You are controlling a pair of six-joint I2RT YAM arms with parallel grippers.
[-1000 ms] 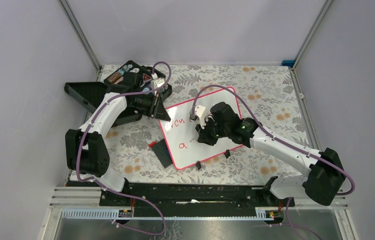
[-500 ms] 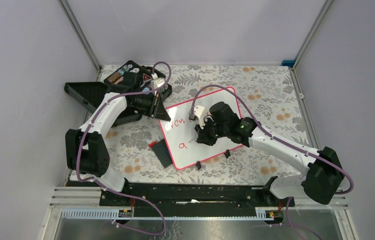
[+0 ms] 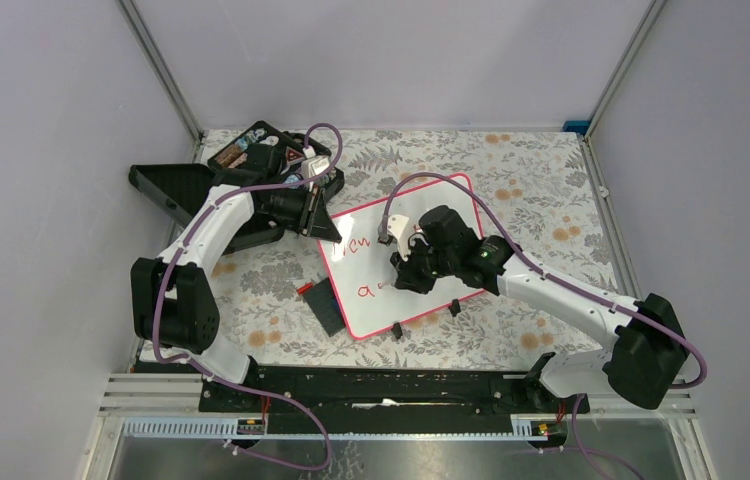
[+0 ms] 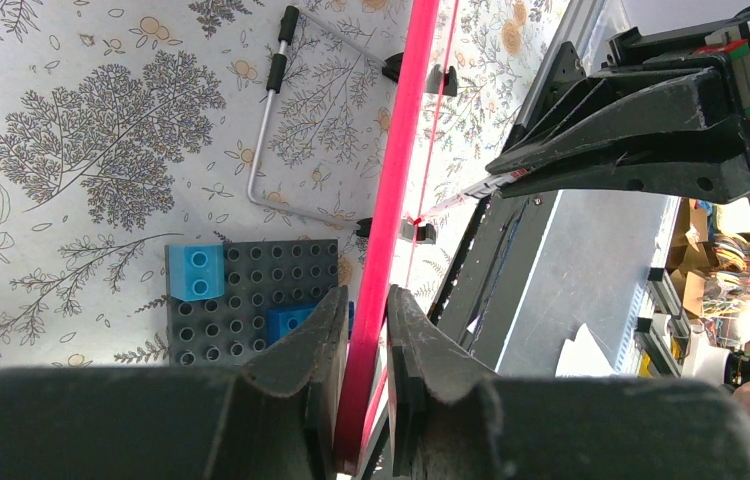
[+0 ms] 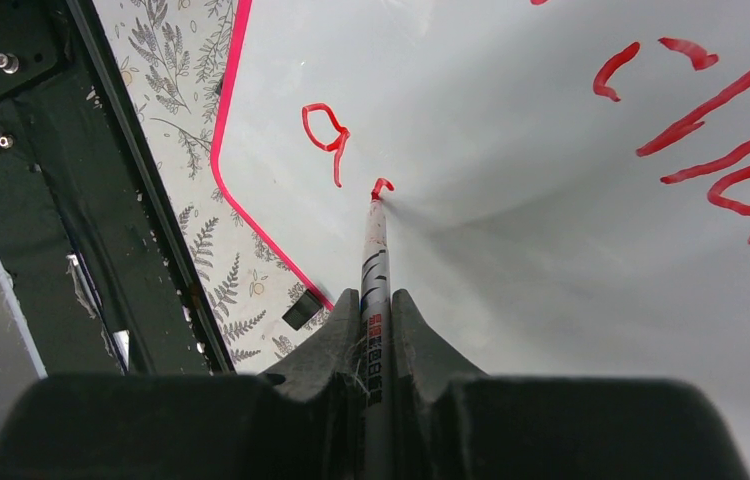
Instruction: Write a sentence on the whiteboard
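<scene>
Marker point(image 5: 373, 260) tip advanced, grey plate point(image 4: 251, 300) beside whiteboard point(image 3: 381, 305)

The whiteboard point(image 3: 391, 308) is a glossy white rectangle with rounded corners and a thin pink-red frame. It is held by its edge in the left gripper over the flowered table point(image 3: 551, 200), turned askew so that its near long edge climbs toward the right. Two small black clip feet point(image 3: 396, 328) sit on that near edge. The sentence point(image 3: 357, 246) is red handwriting in two lines. The upper line is partly hidden in the overhead view. The lower line shows a letter "a" point(image 5: 323, 125) with a short hooked stroke point(image 5: 381, 185) just beside it.
</scene>
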